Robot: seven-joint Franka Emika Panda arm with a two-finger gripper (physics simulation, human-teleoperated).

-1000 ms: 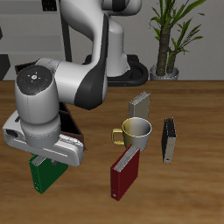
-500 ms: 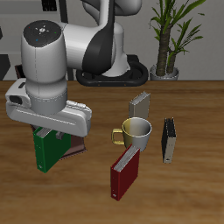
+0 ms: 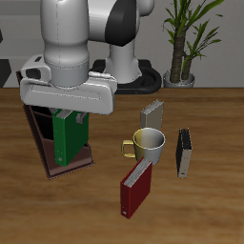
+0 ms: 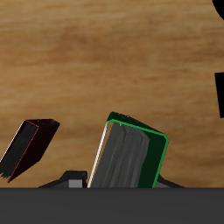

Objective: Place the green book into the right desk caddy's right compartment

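My gripper [image 3: 67, 121] is shut on the green book [image 3: 65, 141] and holds it upright in the air by its top edge. The book hangs in front of the right desk caddy [image 3: 38, 138], a long dark maroon box that lies on the table under my arm. The book's lower end is well above the table; it is not inside a compartment. In the wrist view the green book [image 4: 131, 159] shows its grey page edges between my fingers, over bare wood. The caddy does not show in the wrist view.
A dark red book [image 3: 136, 187] stands near the table's front edge and also shows in the wrist view [image 4: 26, 147]. A yellow-green mug [image 3: 149, 145], a grey book [image 3: 152, 115] and a black book [image 3: 184, 152] stand beside the caddy. A potted plant [image 3: 181, 43] is behind.
My gripper has risen and moved a little to the right, lifting the green book. The other things have not moved.
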